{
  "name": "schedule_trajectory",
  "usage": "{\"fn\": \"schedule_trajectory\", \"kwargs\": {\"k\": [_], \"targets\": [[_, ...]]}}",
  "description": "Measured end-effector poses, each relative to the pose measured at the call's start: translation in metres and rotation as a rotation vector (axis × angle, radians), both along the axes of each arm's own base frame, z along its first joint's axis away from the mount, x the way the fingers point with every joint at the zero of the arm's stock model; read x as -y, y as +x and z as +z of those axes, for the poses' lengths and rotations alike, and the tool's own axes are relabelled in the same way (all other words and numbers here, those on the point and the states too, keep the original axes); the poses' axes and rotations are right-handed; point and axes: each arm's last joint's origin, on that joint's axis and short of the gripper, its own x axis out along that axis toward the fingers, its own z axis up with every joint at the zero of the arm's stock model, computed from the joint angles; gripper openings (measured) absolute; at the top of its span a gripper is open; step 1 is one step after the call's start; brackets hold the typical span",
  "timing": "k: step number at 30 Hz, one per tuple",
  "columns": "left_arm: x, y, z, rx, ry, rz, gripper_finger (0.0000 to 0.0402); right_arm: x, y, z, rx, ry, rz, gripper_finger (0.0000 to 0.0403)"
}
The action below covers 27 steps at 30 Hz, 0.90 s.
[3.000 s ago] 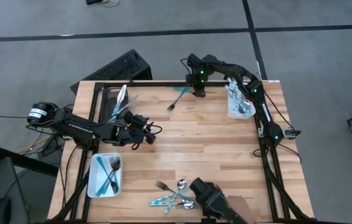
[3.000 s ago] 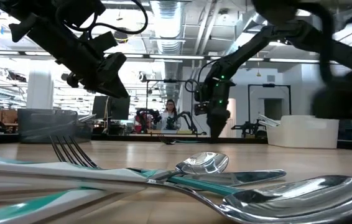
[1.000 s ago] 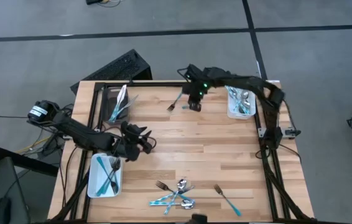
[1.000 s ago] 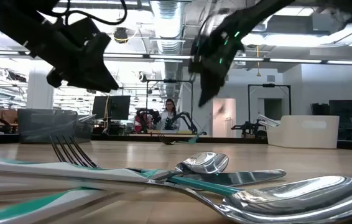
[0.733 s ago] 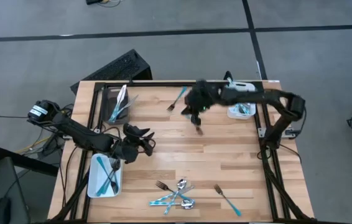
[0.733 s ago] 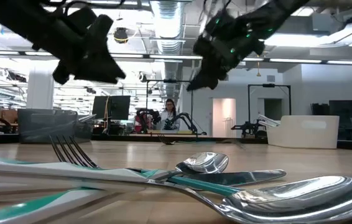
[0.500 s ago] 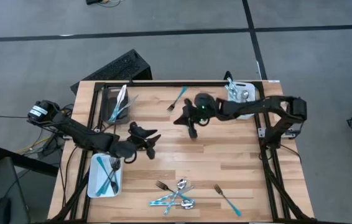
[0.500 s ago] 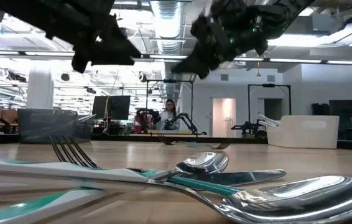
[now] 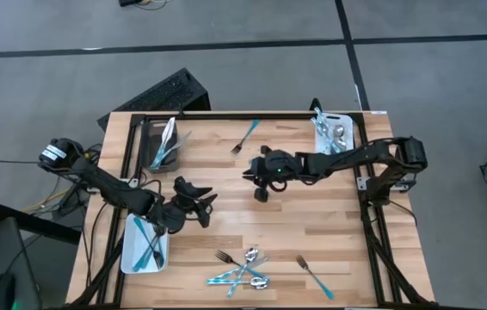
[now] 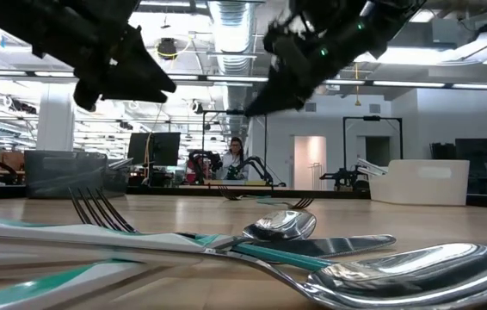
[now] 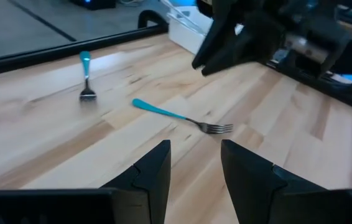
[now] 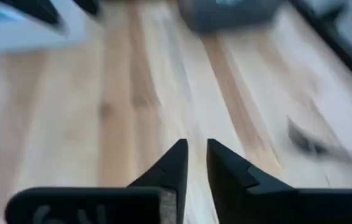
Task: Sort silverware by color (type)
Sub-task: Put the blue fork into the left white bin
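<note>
Hovering over the pale wooden worktop [image 9: 312, 215], both dark grippers carry nothing: left gripper [image 9: 202, 205] fingers parted, right gripper [image 9: 259, 191] fingers slightly apart. Mixed silver and teal-handled silverware [image 9: 243, 269] lies near the front edge.
</note>
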Motion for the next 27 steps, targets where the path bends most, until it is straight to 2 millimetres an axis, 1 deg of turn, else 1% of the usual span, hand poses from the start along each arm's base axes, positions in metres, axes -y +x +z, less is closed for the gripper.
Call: {"fn": "schedule_trajectory", "kwargs": {"k": [3, 7, 10, 12, 16, 19, 21, 25, 27], "targets": [[0.000, -0.002, -0.001, 0.005, -0.006, 0.024, 0.0128, 0.005, -0.007, -0.010, -0.112, 0.014, -0.115, 0.0100], [0.000, -0.002, -0.002, 0.005, -0.013, 0.030, 0.0128, 0.008, -0.011, -0.032, -0.248, 0.022, -0.218, 0.0110], [0.000, -0.002, -0.002, 0.001, -0.012, 0.030, 0.0128, 0.010, -0.008, -0.049, -0.301, 0.053, -0.252, 0.0112], [0.000, -0.003, -0.003, -0.007, -0.015, 0.021, 0.0128, 0.010, -0.006, -0.066, -0.355, 0.058, -0.262, 0.0112], [0.006, -0.005, -0.004, -0.015, -0.025, -0.006, 0.0128, 0.011, -0.004, -0.092, -0.445, 0.081, -0.268, 0.0112], [0.011, -0.009, -0.005, -0.014, -0.025, -0.010, 0.0128, 0.009, -0.006, -0.096, -0.484, 0.079, -0.270, 0.0112], [0.014, -0.011, -0.005, -0.015, -0.023, -0.012, 0.0128, 0.006, -0.006, -0.101, -0.516, 0.071, -0.268, 0.0112], [0.020, -0.016, -0.008, -0.029, -0.030, -0.029, 0.0128, 0.000, -0.015, -0.090, -0.572, 0.044, -0.221, 0.0106], [0.024, -0.021, -0.010, -0.035, -0.036, -0.030, 0.0128, -0.004, -0.026, -0.080, -0.633, 0.054, -0.202, 0.0101]]}}
